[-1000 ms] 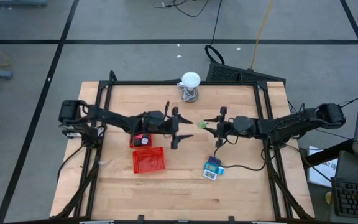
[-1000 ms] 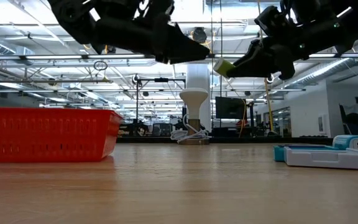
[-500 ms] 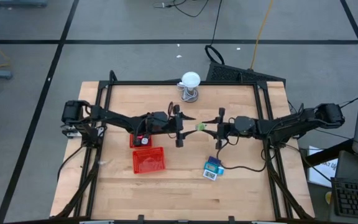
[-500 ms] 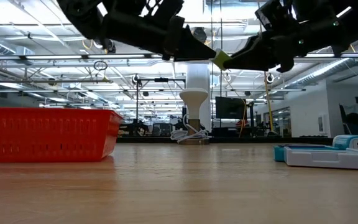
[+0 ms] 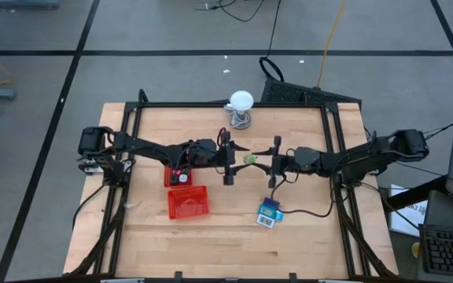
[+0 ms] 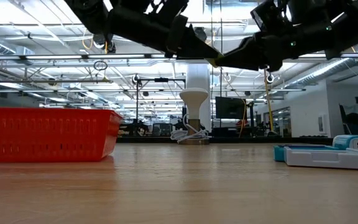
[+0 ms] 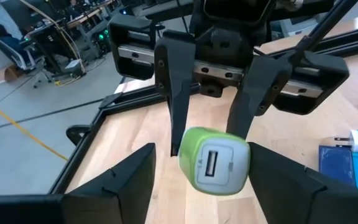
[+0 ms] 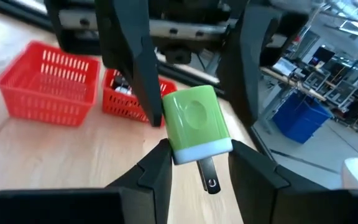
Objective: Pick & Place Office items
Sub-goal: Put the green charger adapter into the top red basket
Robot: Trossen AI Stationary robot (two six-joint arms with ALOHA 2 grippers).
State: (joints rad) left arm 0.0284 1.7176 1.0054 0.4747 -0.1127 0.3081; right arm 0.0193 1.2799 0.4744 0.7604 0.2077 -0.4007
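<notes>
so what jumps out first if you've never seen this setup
The two arms meet nose to nose above the table's middle, the right tool shut on a lime-green USB charger and the left tool open around it. Next, two red mesh trays lie under the left arm, and a white lamp on a solid post stands at the far edge.

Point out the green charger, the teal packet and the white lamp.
green charger (image 8: pixel 194 121): right wrist view, on its green body, between the right gripper's fingers.
teal packet (image 5: pixel 270 212): high view, on its top face.
white lamp (image 5: pixel 241 100): high view, on the lamp's top.
</notes>
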